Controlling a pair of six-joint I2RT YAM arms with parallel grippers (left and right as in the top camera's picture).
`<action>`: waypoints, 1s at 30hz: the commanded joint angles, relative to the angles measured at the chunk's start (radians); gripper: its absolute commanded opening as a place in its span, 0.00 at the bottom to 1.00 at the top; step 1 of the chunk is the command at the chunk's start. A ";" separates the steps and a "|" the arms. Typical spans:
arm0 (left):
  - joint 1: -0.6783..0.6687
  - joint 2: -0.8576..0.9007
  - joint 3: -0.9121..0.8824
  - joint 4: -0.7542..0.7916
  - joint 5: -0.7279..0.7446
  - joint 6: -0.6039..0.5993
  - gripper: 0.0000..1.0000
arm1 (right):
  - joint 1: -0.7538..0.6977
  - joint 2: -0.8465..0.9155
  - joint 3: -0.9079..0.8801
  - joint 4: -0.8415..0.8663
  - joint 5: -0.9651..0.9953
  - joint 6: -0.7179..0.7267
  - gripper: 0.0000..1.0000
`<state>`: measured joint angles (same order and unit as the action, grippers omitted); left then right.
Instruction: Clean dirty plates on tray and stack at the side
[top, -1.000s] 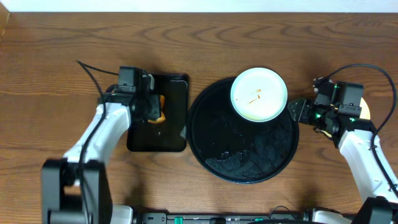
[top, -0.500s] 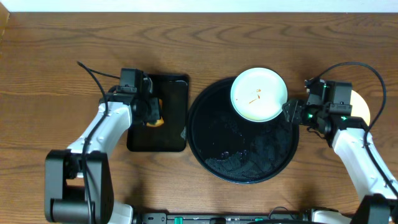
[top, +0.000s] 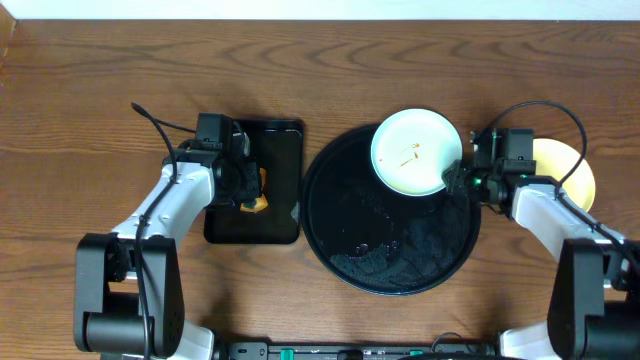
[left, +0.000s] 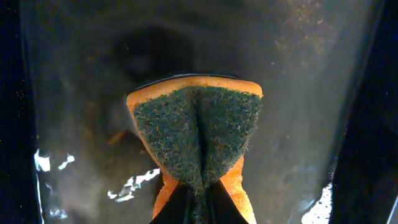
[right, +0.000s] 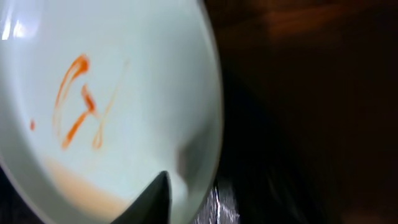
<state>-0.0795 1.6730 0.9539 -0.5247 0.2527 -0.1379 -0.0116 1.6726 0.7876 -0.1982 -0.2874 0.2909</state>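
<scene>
1. Wooden table (top: 90, 90): both arms come in from the near edge, elbows out and wrists turned inward toward each other.
2. Big round black tray (top: 395, 255): sits just inward of the right gripper (top: 453, 180). The plate covers part of its far rim.
3. Small rectangular tray (top: 280, 215): right under the left gripper (top: 246, 186), and the arm hides its outer edge.
4. Dirty plate (top: 415, 150): pale with an orange smear, lying on the round tray with its rim at the right gripper's tip. The wrist view only shows one dark finger (right: 155, 199) over the rim, so honestly can't tell if it's pinching.
5. Pale yellow plate (top: 578, 170): on the table behind that gripper, half hidden by arm and cable.
6. Sponge (left: 198, 130): orange with a green scrub face, creased from being squeezed tight between the left fingers.
</scene>
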 joint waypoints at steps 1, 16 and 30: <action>0.000 -0.046 -0.007 -0.005 0.009 -0.010 0.07 | 0.010 0.036 -0.006 0.037 0.010 0.086 0.21; -0.019 -0.249 -0.007 -0.012 0.214 -0.063 0.08 | 0.095 0.030 -0.006 0.023 -0.061 0.071 0.01; -0.354 -0.247 -0.008 0.132 0.137 -0.199 0.07 | 0.274 0.026 -0.006 -0.225 -0.069 0.071 0.01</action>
<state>-0.3676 1.4326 0.9531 -0.4145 0.4496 -0.2554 0.1959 1.6787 0.8013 -0.4000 -0.3393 0.3710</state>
